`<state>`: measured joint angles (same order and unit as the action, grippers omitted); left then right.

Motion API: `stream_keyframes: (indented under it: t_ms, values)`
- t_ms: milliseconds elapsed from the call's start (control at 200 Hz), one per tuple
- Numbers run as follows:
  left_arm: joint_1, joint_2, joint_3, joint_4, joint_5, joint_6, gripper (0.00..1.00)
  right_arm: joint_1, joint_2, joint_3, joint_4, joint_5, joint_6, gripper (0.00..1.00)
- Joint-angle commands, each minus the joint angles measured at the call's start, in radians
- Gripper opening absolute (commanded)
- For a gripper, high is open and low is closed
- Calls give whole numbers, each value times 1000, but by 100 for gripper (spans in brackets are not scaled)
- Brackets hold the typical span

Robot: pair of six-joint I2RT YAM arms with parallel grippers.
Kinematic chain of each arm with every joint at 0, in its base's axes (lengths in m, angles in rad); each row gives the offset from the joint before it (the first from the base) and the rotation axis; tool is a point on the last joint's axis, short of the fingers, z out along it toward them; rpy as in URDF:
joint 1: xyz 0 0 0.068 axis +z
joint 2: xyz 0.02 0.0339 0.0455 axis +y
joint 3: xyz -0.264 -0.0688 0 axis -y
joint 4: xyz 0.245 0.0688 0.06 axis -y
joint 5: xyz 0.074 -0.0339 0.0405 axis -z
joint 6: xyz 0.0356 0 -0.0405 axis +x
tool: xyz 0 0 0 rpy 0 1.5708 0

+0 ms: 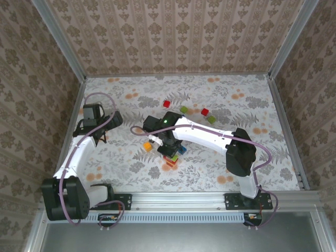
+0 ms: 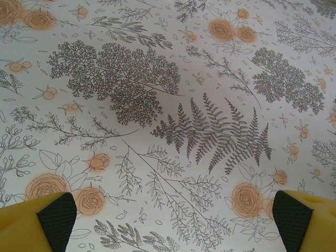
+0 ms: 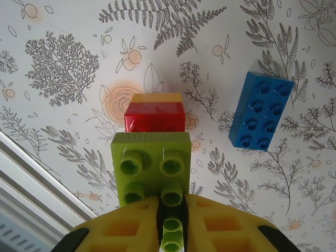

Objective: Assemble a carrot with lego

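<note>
Left of the blue brick, a green brick atop a red brick is under the right gripper; the left gripper is spread wide.

A floral sheet covers the whole table, white with grey line-drawn foliage and scattered orange blossoms. In the left wrist view a large fern frond lies near the middle, with an orange rose at the lower left. Walls papered in a beige damask pattern enclose the back and both sides, joined by slanting aluminium posts at the rear corners. An aluminium rail runs along the near edge, with a grey surface below it.
</note>
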<state>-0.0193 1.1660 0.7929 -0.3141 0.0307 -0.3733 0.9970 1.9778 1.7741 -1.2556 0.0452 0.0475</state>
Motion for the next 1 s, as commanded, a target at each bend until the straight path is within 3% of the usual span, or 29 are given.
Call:
stream_keyframes:
  t_ms: [0,415,525,620,755,995]
  values:
    - [-8,6,35,-11,4,15,100,-9,-4,4,-17,-4,-3,20]
    - [-9,4,37,-13,7,15,100,-37,-99,115,-21,34,1,31]
    - [-11,3,35,-14,6,14,100,-62,-149,107,-18,131,27,46]
    - [-10,1,34,-13,9,13,100,-138,-192,50,2,245,84,61]
    - [-11,-5,30,-11,9,14,100,-280,-250,-139,119,344,169,73]
    - [-18,1,32,-4,18,13,100,-519,-308,-454,469,314,372,79]
